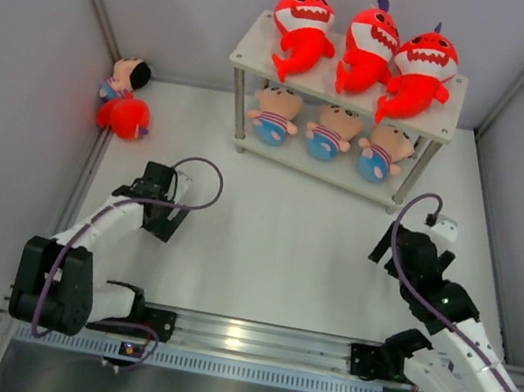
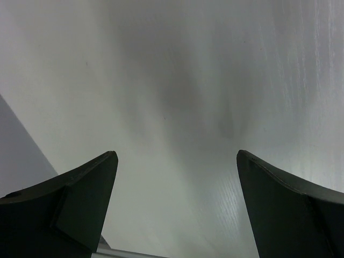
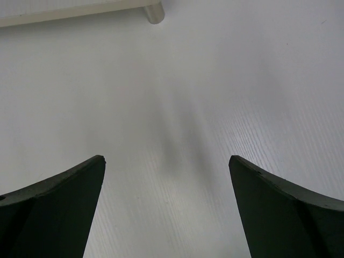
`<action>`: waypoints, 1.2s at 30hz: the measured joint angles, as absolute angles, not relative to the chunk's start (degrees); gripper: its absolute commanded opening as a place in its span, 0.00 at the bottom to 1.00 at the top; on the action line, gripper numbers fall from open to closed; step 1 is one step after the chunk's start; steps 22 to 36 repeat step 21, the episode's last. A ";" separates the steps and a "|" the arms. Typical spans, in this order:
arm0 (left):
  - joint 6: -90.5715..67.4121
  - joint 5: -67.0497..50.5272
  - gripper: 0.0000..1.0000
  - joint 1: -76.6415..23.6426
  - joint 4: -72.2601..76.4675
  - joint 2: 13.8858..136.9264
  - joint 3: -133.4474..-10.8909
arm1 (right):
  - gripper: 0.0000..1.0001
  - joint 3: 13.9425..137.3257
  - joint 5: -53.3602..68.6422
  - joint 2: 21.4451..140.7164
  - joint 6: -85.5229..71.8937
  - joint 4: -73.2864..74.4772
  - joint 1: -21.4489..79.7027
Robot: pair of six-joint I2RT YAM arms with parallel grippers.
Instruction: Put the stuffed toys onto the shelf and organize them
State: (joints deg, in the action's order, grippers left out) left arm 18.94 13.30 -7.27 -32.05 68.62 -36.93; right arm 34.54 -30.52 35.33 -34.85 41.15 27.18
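The off-white shelf (image 1: 249, 56) stands at the back of the table. Three red shark stuffed toys (image 1: 369, 47) lie side by side on its top tier, and three striped-shirt dolls (image 1: 333, 129) sit on its lower tier. A further doll (image 1: 127, 77) and a red shark (image 1: 126, 117) lie on the table by the left wall. My left gripper (image 1: 158, 200) (image 2: 176, 156) hangs open over bare table, right of and nearer than those two toys. In front of the shelf's right end my right gripper (image 1: 414, 245) (image 3: 166, 158) is open and empty; a shelf leg (image 3: 154, 12) shows ahead of it.
Grey walls close in the table on the left, right and back. A silver rail (image 1: 247, 341) carrying both arm bases runs along the near edge. Purple cables loop above each wrist.
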 measured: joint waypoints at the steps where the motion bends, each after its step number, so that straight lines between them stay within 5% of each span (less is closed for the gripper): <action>1: 18.90 13.30 0.98 -7.07 -31.40 69.76 -36.91 | 0.99 34.35 -30.94 35.46 -35.59 41.12 27.18; 36: 17.87 9.43 0.98 -6.39 -26.76 69.21 -36.91 | 1.00 31.92 -33.69 36.27 -37.63 37.23 27.18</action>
